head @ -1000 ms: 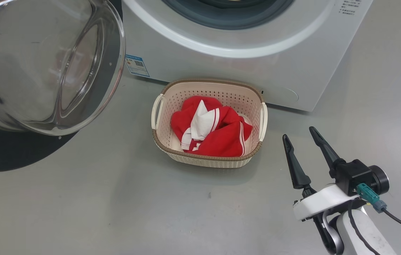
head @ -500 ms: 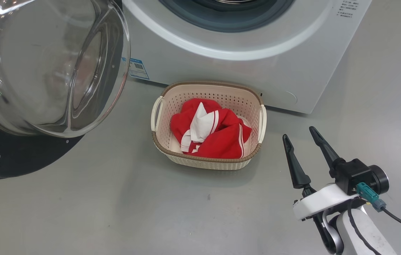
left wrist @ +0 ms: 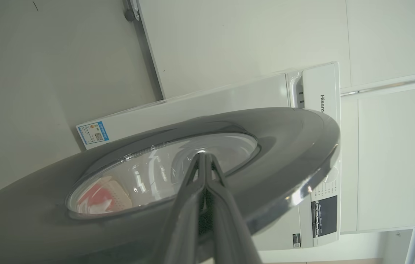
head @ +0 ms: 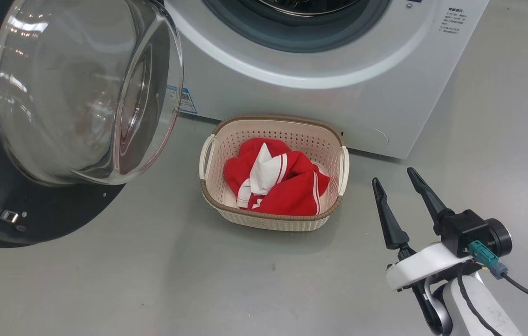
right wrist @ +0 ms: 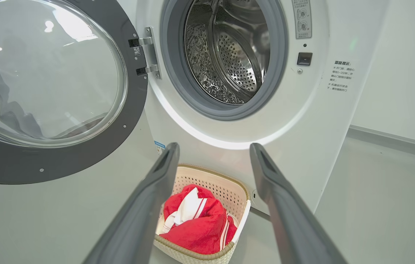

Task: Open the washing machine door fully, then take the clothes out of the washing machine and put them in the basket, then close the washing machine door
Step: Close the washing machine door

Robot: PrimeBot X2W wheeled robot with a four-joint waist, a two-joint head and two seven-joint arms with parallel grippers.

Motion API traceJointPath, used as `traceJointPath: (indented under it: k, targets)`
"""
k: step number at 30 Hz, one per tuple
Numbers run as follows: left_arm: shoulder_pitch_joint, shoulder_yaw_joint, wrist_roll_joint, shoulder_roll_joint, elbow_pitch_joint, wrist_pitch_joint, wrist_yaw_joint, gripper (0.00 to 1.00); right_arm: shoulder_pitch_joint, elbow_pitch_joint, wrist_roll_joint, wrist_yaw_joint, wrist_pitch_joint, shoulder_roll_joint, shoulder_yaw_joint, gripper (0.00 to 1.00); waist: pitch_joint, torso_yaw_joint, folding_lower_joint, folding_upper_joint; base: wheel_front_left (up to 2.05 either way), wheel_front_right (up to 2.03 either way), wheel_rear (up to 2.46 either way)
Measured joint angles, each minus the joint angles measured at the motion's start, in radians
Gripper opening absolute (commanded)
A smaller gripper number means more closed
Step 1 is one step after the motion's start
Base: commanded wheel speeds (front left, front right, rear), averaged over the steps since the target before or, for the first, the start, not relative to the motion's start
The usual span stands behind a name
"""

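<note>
Our left tool [left wrist: 204, 156] is clenched, fingers pressed together, the tips at the glass centre of the round black-rimmed washing machine door [left wrist: 284, 146], on its outer side. Our right tool [head: 392, 175] is released, fingers wide apart, above the grey floor [head: 152, 280], right of the small oval cream plastic basket [head: 273, 218]. The red clothes with white stripes [head: 287, 191] lie inside this basket, which stands just before the big white washing machine [head: 338, 107]. The door stands open on the left, and we see the steel drum [right wrist: 229, 47] through the opening.
</note>
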Motion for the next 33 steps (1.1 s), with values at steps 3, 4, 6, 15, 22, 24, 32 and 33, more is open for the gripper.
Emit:
traceJointPath:
  k: [3,4,6,15,22,24,32,33]
  targets:
    - [0.013,-0.003,-0.005,0.000,-0.011,0.030,-0.004,0.00,0.000,0.000,0.000,0.000,0.000,0.001,0.000,1.00,-0.004,-0.002,0.0000,0.0000,0.00,0.00,0.00]
    - [0.018,-0.007,-0.011,0.000,-0.017,0.043,-0.006,0.00,0.000,0.000,0.000,0.000,0.000,0.001,0.000,1.00,-0.006,-0.003,0.0000,0.0000,0.00,0.00,0.00]
    - [0.025,-0.021,-0.012,0.000,-0.032,0.069,-0.009,0.00,0.000,-0.001,0.000,-0.007,0.000,0.001,-0.003,1.00,-0.008,-0.005,0.0000,0.0000,0.00,0.00,0.00]
    - [0.062,-0.063,-0.040,-0.007,-0.119,0.180,-0.016,0.00,0.000,-0.003,0.002,-0.007,0.000,0.009,-0.003,1.00,-0.016,-0.025,0.0000,0.0000,0.00,0.00,0.00]
    - [0.087,-0.092,-0.059,-0.034,-0.192,0.245,-0.025,0.00,0.000,-0.007,0.004,-0.008,0.000,0.016,-0.003,1.00,-0.023,-0.053,0.0000,0.0000,0.00,0.00,0.00]
    - [0.099,-0.102,-0.059,-0.038,-0.212,0.261,-0.025,0.00,0.000,-0.008,0.005,-0.009,0.000,0.019,-0.002,1.00,-0.025,-0.063,0.0000,0.0000,0.00,0.00,0.00]
    - [0.127,-0.120,-0.072,-0.057,-0.289,0.308,-0.025,0.00,0.000,-0.018,0.015,-0.012,0.000,0.026,0.001,1.00,-0.030,-0.114,0.0000,0.0000,0.00,0.00,0.00]
    - [0.131,-0.121,-0.073,-0.058,-0.296,0.312,-0.025,0.00,0.000,-0.019,0.018,-0.015,0.000,0.027,0.001,1.00,-0.030,-0.121,0.0000,0.0000,0.00,0.00,0.00]
